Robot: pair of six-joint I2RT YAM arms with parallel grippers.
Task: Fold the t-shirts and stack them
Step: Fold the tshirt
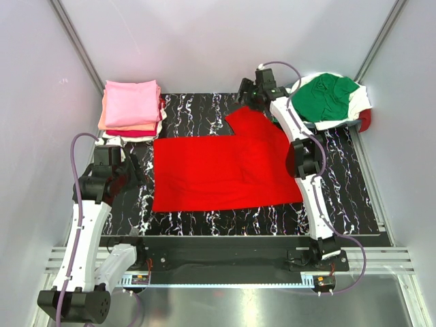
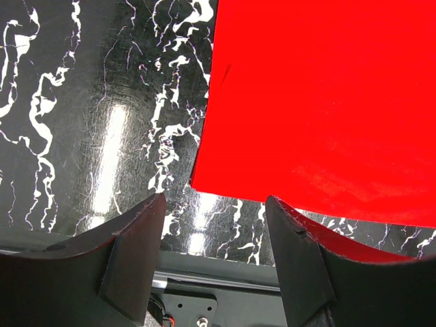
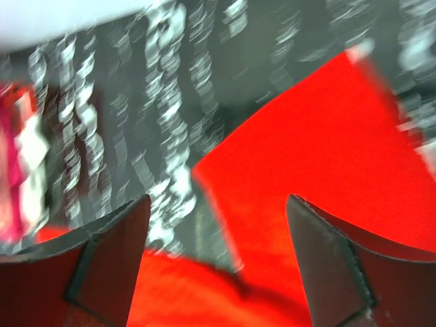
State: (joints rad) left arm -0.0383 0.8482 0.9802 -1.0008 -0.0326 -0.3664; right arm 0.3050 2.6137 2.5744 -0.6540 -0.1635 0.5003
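Both jaws stand spread, with nothing between them. The left arm [image 1: 85, 225] is bent at the table's [image 1: 340, 197] left side, and the left gripper [image 2: 214, 204] sits low beside the red shirt's [image 1: 225, 170] left edge; a corner of the shirt lies just ahead of the gap between its fingers. The right arm [image 1: 310, 184] stretches to the far side, with the right gripper [image 3: 218, 204] above the sleeve [image 1: 248, 122] jutting from the shirt's far edge. The shirt lies flat mid-table. A folded stack [image 1: 129, 109] sits far left and a green shirt [image 1: 327, 95] is heaped far right.

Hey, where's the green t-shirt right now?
In the top view, the green t-shirt lies crumpled at the far right corner of the table, on a white shirt, right of the right tool.
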